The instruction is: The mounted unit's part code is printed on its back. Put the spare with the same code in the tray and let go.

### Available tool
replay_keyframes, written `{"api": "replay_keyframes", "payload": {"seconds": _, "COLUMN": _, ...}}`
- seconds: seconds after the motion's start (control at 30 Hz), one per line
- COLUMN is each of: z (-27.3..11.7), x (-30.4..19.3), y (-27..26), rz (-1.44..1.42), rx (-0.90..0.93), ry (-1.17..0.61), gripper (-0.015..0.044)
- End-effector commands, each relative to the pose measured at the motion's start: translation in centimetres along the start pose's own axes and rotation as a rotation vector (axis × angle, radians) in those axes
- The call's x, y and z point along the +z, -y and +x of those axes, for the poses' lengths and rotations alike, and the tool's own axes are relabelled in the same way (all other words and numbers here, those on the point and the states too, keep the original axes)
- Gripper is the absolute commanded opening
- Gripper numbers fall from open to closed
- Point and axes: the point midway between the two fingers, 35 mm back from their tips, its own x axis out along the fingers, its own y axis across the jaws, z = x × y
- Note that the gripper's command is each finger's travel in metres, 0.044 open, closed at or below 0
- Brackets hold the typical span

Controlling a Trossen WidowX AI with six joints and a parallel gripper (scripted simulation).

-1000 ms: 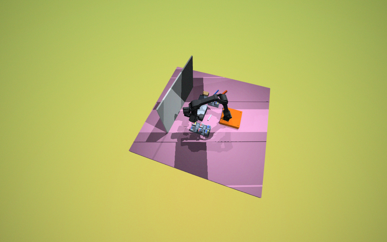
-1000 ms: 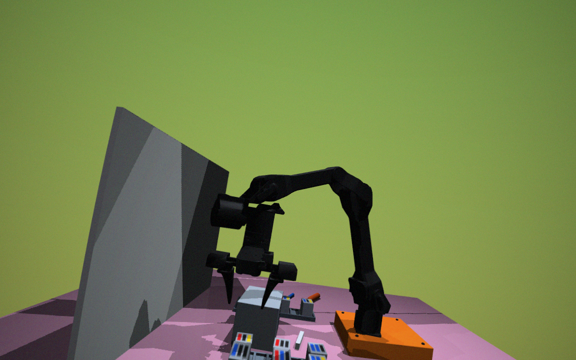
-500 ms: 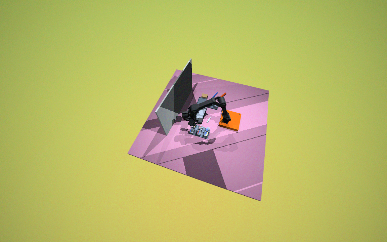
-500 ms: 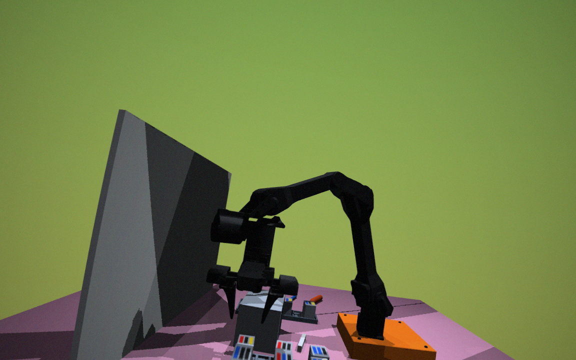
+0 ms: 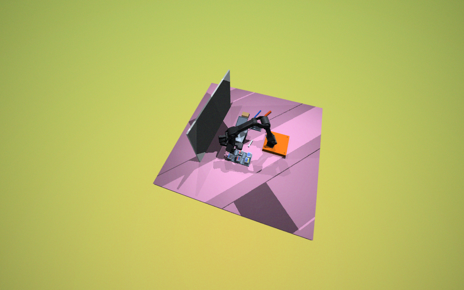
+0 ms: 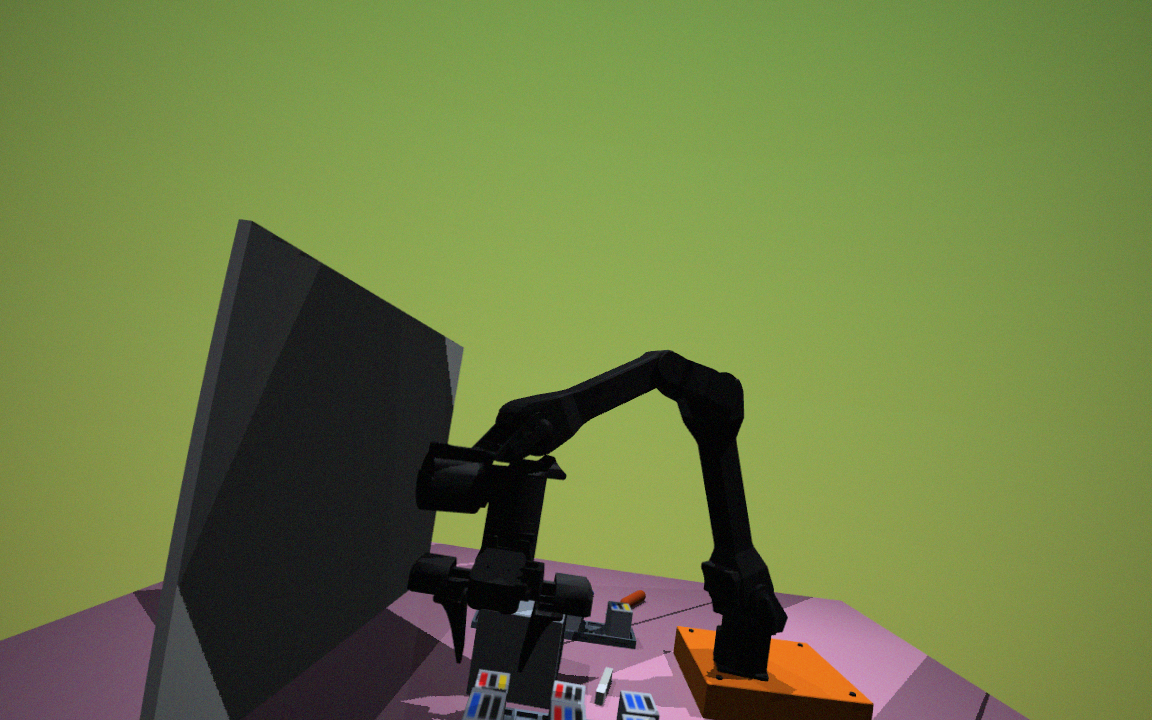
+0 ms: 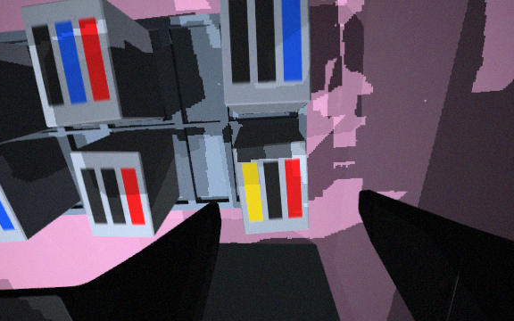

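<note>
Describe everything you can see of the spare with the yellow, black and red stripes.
The spare is a small grey box whose pale label face carries three upright stripes: yellow, black, red. Its other sides look dark and shadowed. It sits at one end of the grey rack, below the spare with two black stripes and one blue. In the wrist view it lies just beyond the gripper, between the two dark fingers, which are apart and not touching it.
</note>
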Motion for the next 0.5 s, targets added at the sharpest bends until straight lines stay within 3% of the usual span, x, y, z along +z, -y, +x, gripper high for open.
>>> {"api": "replay_keyframes", "payload": {"seconds": 0.0, "z": 0.8, "x": 0.0, "y": -0.2, "rz": 0.002, "rx": 0.009, "ry": -0.002, "gripper": 0.03}}
{"api": "replay_keyframes", "payload": {"seconds": 0.47, "z": 3.1, "x": 0.0, "y": -0.3, "rz": 0.002, "rx": 0.009, "ry": -0.002, "gripper": 0.03}}
